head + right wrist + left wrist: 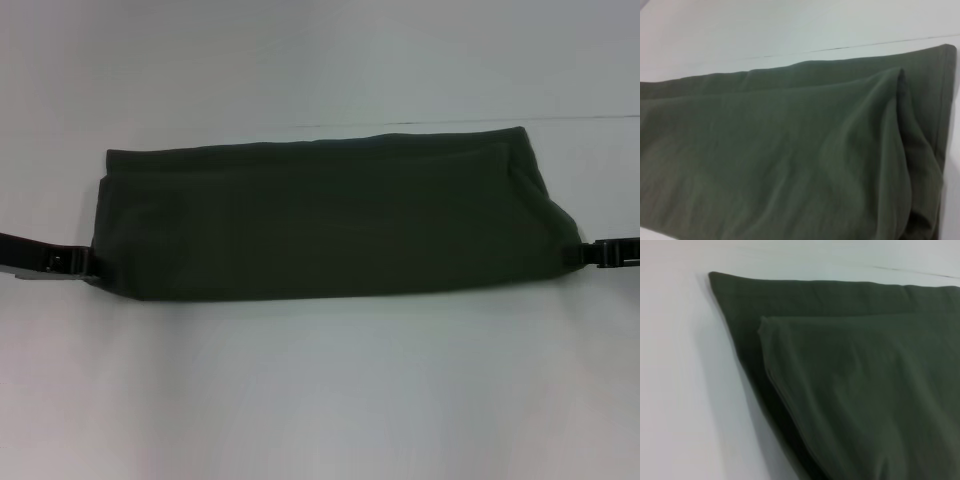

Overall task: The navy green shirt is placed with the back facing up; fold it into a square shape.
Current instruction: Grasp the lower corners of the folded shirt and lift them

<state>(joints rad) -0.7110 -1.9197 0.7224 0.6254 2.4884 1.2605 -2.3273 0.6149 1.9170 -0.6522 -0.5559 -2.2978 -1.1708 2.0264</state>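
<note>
The navy green shirt lies across the white table as a long dark olive band, folded over on itself lengthwise. My left gripper is at the band's near left corner and my right gripper at its near right corner, each shut on the cloth, which tapers toward the right one. The left wrist view shows the shirt with its upper layer rising off the lower layer. From the right wrist the shirt bulges upward near the hemmed end. Neither wrist view shows fingers.
The white table stretches wide around the shirt. A thin dark seam line crosses the tabletop just behind the shirt's far right edge.
</note>
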